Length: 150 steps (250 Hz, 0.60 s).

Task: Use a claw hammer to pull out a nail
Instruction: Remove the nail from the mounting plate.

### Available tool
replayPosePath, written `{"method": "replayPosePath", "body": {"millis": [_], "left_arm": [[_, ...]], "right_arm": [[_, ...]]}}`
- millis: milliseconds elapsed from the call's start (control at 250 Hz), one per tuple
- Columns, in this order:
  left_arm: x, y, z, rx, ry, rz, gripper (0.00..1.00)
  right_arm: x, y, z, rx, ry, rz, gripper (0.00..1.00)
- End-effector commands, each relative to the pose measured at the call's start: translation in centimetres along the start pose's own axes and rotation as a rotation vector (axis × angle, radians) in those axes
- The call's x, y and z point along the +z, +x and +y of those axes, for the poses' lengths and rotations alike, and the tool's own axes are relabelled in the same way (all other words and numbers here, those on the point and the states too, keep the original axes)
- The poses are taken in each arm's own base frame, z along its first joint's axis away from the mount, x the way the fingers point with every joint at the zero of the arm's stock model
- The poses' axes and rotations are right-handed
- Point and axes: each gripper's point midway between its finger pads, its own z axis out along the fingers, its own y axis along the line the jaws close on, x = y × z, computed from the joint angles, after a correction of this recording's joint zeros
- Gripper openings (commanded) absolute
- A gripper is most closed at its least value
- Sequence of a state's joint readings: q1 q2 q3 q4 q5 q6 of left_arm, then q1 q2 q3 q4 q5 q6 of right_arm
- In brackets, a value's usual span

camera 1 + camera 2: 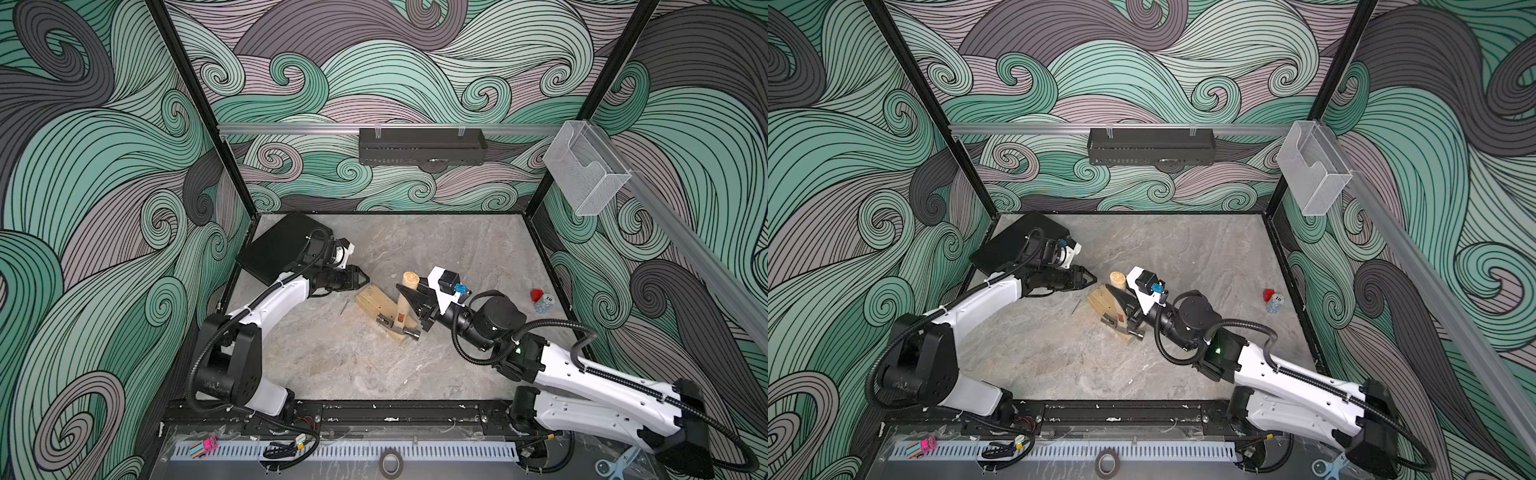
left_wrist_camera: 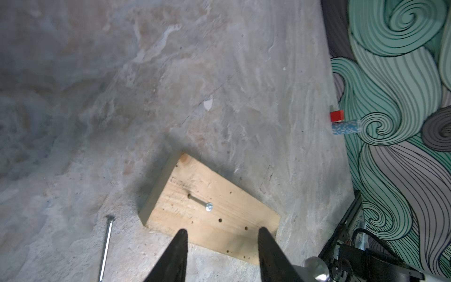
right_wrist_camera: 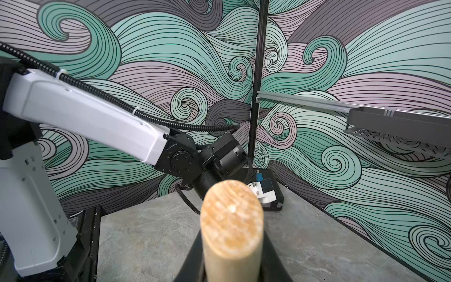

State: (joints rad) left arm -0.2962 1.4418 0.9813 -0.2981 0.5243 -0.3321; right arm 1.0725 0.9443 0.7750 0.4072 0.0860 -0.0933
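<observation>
Your grey marbled table carries everything here, and both arms reach in from the near rail toward its middle. A black box sits in the far corner on the left arm's side.

Near the table's middle a pale wooden board lies flat, its top dotted with small holes. The claw hammer is held up off that board. Its grey steel head hangs in the air, clear of the board, and the wooden handle rises steeply, with its cut end facing the right wrist camera.

Your right gripper is clamped on the handle, with a black finger on either side of it. The claw is not hooked on anything.

Your left gripper hangs over the board's other end with its jaws apart and nothing between them. One nail sticks out of the board just ahead of those fingertips, its head clear of the wood. A loose nail lies on the table just beside the board.

A red block and a blue-speckled piece sit together near the wall on the right arm's side, well apart from the board.
</observation>
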Motion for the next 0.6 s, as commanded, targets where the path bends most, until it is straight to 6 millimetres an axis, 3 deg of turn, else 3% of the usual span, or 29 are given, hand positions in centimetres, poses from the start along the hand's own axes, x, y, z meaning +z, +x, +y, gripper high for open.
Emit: {"method": "replayPosePath", "body": {"millis": [0,120,292,595], "left_arm": [[-2.2,-1.0,-2.8,0.109,0.089,-0.115,0.45],[-4.2,-1.3,-4.9,0.257,0.115,-0.238,0.45],[-5.8,0.9,-8.2,0.57,0.178,-0.354,0.44],[-4.2,7.7,-11.4,0.984,0.261,-0.298,0.4]], "right_arm": [[-2.1,-8.5,-1.1,0.025,0.027,-0.194,0.0],[-2.4,-8.7,-2.2,0.044,0.082,-0.115,0.0],[-3.2,-9.1,-3.6,0.098,0.149,-0.073,0.0],[-3.3,-9.9,-3.9,0.12,0.157,-0.054,0.0]]}}
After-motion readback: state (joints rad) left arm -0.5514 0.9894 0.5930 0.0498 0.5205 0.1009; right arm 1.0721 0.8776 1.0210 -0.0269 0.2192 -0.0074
